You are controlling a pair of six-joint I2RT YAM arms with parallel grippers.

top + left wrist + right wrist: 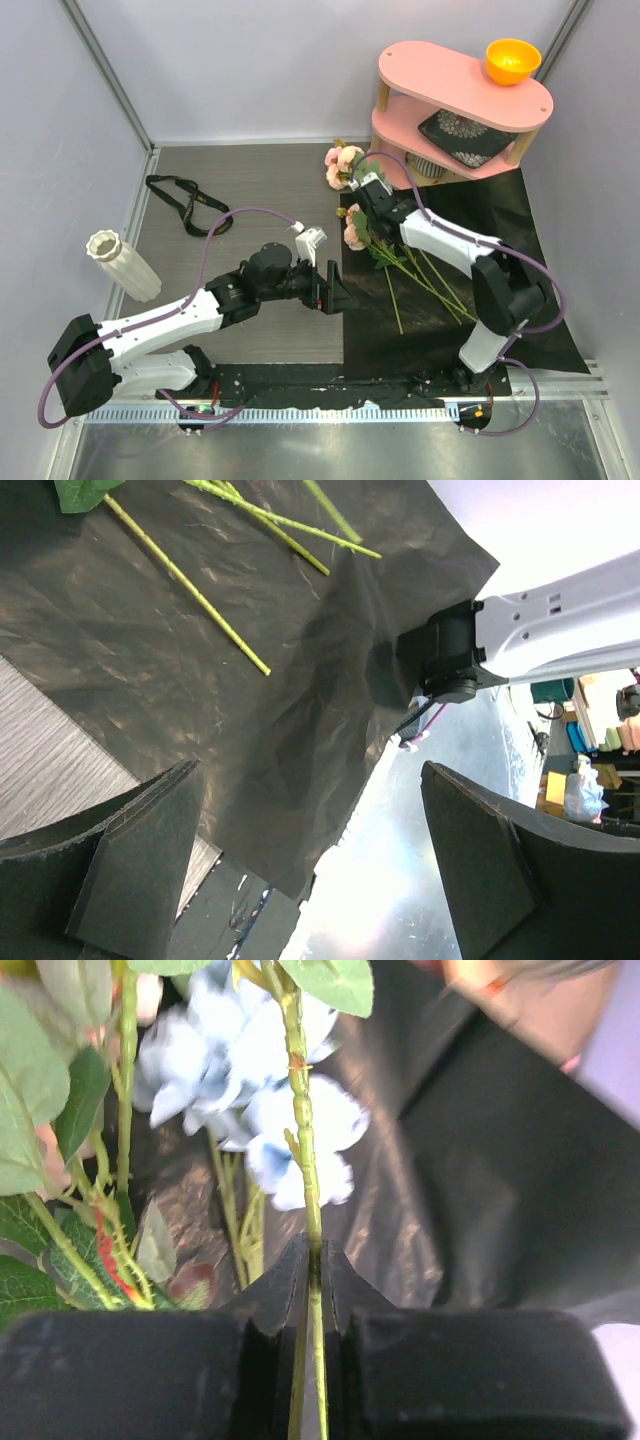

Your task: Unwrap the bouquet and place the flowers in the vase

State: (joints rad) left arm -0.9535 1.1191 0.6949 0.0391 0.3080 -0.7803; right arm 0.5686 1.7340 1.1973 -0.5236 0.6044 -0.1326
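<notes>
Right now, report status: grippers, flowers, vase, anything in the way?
Right gripper shut on one flower stem. Left gripper open over the black paper. Flowers lie unwrapped on it; vase empty, far left. Left arm spans the route between.

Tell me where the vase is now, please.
In the top view, the vase is at the table's left side, between the black ribbon and the left arm.
</notes>
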